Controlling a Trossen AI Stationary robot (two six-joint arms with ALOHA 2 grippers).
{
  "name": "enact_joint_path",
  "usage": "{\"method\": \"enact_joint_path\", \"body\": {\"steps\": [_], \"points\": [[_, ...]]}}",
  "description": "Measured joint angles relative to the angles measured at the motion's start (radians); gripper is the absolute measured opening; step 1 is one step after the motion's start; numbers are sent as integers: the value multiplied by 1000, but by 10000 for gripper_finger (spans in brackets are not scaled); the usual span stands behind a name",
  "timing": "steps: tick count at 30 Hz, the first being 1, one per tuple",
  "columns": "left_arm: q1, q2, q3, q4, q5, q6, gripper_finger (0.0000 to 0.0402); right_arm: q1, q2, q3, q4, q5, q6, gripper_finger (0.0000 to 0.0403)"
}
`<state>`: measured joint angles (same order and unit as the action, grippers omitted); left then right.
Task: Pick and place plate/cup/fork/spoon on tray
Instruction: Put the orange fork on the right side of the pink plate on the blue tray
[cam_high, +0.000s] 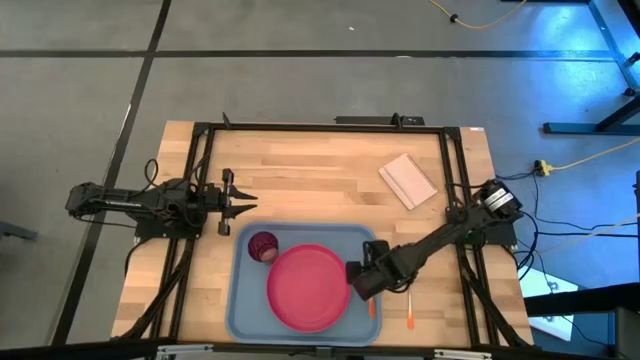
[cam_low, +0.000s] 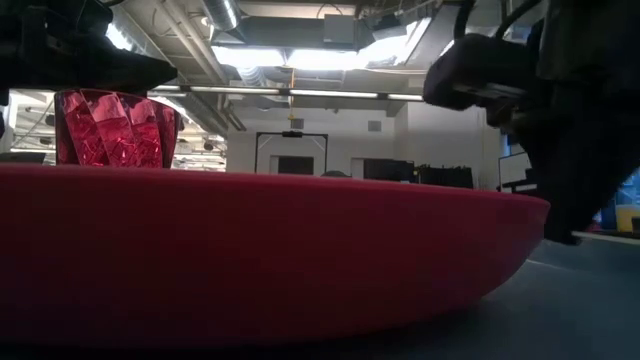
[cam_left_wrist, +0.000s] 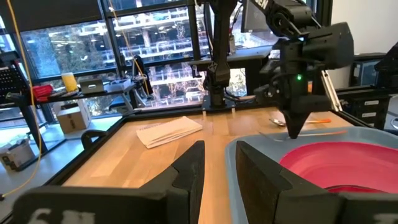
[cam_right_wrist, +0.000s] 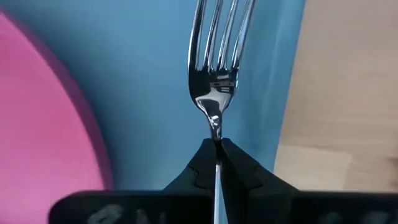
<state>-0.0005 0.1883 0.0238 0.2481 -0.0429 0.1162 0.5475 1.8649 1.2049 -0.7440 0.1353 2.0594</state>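
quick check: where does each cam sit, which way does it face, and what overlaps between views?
High: overhead, straight down on table; both arms, tray.
Low: on the tray floor, level; plate, cup, arm at right.
Left wrist: past left gripper across table; napkin, right arm.
Right wrist: down over right gripper shut on fork.
Shared: plate, tray in all.

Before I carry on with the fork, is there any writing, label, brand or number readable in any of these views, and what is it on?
No text can be read in any view.
Pale raised marks on the left gripper's dark housing, at the left wrist view's corner: too blurred to read.
Similar pale marks on the right gripper's housing: unreadable.
Pink-red round plastic plate, light blue rectangular plastic tray, silver metal fork: no markings seen.
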Motion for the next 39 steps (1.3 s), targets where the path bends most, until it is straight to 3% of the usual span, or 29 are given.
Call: {"method": "enact_joint_path", "body": {"steps": [39], "points": [[0,0,0,0,0,0,84,-2,9,0,22,3,-51,28]]}}
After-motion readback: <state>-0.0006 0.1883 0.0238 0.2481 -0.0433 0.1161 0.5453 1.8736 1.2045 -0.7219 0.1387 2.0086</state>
